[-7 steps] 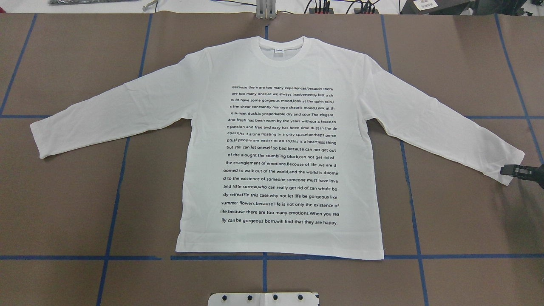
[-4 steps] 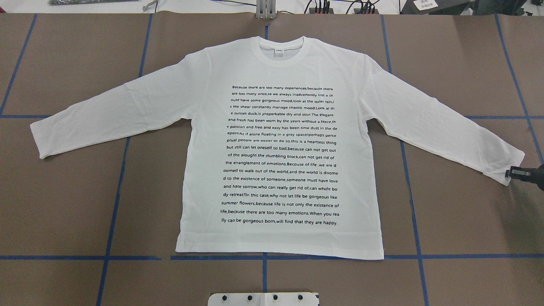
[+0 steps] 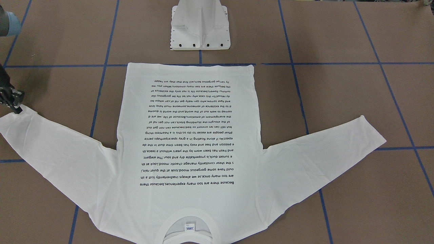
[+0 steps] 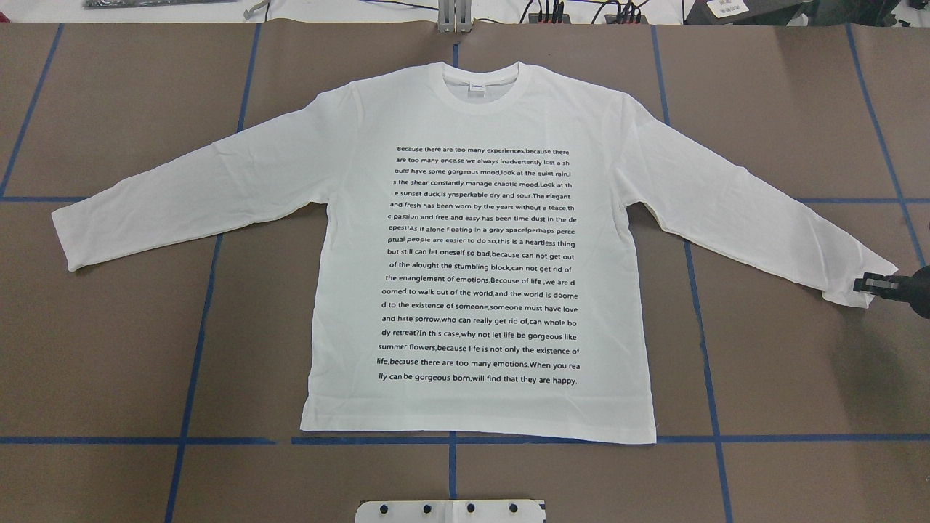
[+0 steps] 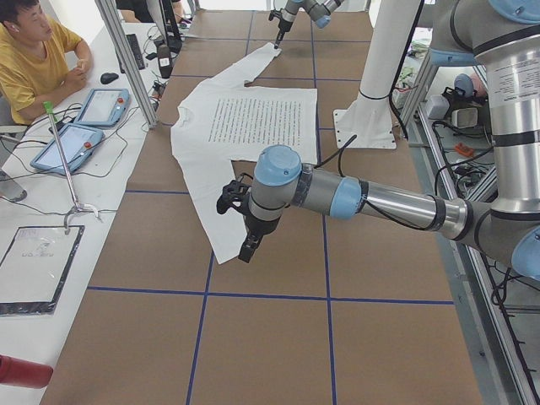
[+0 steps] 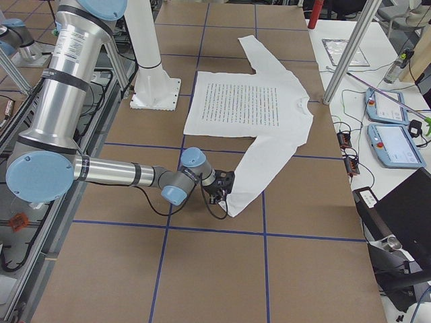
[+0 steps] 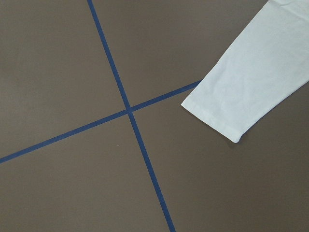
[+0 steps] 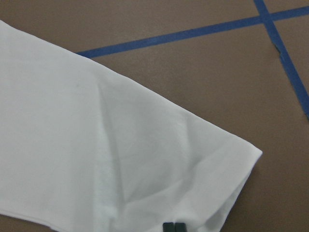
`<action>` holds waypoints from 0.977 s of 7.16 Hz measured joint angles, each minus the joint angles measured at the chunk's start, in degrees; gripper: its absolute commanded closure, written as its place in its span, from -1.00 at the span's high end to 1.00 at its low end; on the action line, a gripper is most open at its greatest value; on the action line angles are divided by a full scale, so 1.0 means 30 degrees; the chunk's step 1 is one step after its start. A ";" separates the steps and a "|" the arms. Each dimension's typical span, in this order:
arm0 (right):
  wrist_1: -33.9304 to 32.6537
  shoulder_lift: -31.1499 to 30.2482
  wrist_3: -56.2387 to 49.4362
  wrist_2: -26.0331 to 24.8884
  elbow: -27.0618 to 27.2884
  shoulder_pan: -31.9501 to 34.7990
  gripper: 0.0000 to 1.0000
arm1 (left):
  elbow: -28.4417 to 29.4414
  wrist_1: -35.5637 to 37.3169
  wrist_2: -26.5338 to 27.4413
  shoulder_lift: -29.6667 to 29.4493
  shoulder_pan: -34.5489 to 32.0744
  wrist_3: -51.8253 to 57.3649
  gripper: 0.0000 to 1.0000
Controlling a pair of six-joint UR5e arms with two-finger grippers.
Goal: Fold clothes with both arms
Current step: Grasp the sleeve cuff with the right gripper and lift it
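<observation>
**A:** T-shirt (image 4: 479,240) position?

**B:** Flat on the surface (image 4: 145,349), print side up. Both sleeves are spread, and the collar is on the side away from the robot's base.

**A:** Right end effector (image 4: 872,285)?

**B:** Low, at the right-sleeve cuff (image 8: 231,159). The wrist view shows its fingertips (image 8: 169,226) pressed together on the cuff edge, with the cloth creased toward them.

**A:** Left?

**B:** Left end effector (image 5: 247,249) hangs near the left-sleeve cuff (image 7: 227,116). Only the side view shows it, and its fingers are apart.
</observation>
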 measured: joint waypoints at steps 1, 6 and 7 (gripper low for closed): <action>-0.0059 0.0211 -0.0121 -0.0008 0.0940 0.0580 -1.00 | 0.0001 -0.0007 -0.0005 0.0000 0.0000 -0.0023 1.00; -0.1961 0.7157 0.0219 -0.1921 0.2712 0.2071 -1.00 | 0.0108 -0.0002 -0.0002 0.0000 -0.0001 -0.0070 1.00; -0.4610 0.9232 0.0721 -0.2766 0.3234 0.1719 -1.00 | 0.0114 0.0002 0.0006 0.0000 -0.0001 -0.0070 1.00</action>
